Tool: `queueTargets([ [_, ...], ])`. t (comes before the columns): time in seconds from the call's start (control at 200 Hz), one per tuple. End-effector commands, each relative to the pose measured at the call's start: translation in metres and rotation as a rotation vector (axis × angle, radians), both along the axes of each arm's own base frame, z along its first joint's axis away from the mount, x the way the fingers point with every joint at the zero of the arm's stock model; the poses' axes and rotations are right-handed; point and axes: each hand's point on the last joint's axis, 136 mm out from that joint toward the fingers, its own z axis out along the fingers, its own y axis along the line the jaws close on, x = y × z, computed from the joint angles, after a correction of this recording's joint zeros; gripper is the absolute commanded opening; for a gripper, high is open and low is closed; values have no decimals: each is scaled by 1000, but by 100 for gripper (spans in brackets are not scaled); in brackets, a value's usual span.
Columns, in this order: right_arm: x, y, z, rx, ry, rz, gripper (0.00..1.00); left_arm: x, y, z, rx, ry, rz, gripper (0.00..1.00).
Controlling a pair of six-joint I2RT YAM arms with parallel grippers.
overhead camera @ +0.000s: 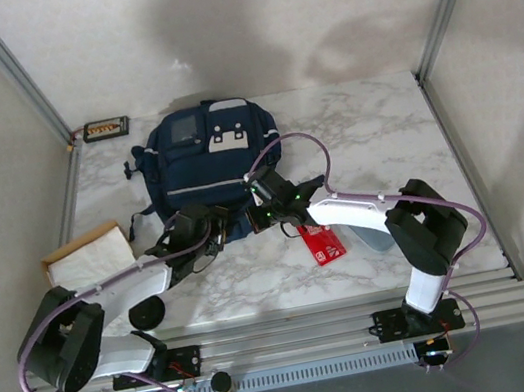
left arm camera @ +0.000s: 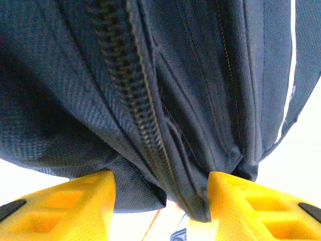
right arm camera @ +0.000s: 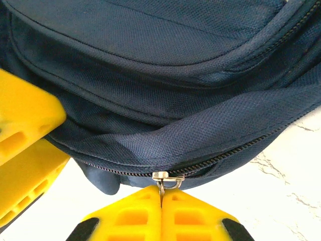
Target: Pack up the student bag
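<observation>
The student bag (overhead camera: 209, 154), navy with white patches and a pale stripe, lies flat at the back middle of the table. Both grippers are at its near edge. My left gripper (overhead camera: 209, 228) stands part open astride a hanging fold of the bag's fabric and zip seam (left arm camera: 150, 135). Of the yellow fingers (left arm camera: 75, 206), only the right one is close to that fold, which looks loose between them. My right gripper (overhead camera: 263, 211) is shut on the small metal zip pull (right arm camera: 161, 187) just below the slider on the bag's zip line (right arm camera: 241, 150).
A red card (overhead camera: 323, 242) lies on the marble table (overhead camera: 383, 134) under the right arm, beside a grey-blue case (overhead camera: 371, 236). A cardboard box with white paper (overhead camera: 90, 255) sits at the left edge. A small flat item (overhead camera: 106, 129) lies at the back left corner.
</observation>
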Motion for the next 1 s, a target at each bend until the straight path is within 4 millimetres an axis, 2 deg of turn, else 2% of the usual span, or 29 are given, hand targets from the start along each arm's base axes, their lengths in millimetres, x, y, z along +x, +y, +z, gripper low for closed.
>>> queueTargets([
  [0.0, -9, 8, -6, 6, 15, 32, 0, 20, 2, 9, -12, -26, 94, 45],
  [0.16, -9, 5, -10, -13, 20, 30, 0, 32, 1, 3, 14, -13, 109, 33],
  [0.361, -1, -16, -12, -94, 0, -38, 0, 32, 20, -3, 94, 2, 137, 0],
  [0.536, 12, -53, -13, -178, -10, -136, 0, 21, 44, 6, 165, -10, 118, 0],
  [0.631, 20, -71, -7, -180, -8, -186, 0, 12, 66, 13, 243, -25, 116, 0],
  [0.711, 27, -86, -2, -178, -11, -229, 0, 1, 91, 11, 332, 11, 130, 0],
  [0.811, 43, -101, -1, -180, -11, -283, 0, -6, 111, 15, 349, 5, 145, 0],
  [0.856, 47, -100, 0, -181, -14, -285, 0, -7, 116, 19, 347, -2, 141, 0],
  [0.886, 57, -110, 2, -184, -19, -318, 0, -8, 119, 23, 356, -8, 139, 0],
  [0.996, 81, -115, 12, -165, -50, -361, 0, -11, 130, 28, 393, -5, 123, 0],
])
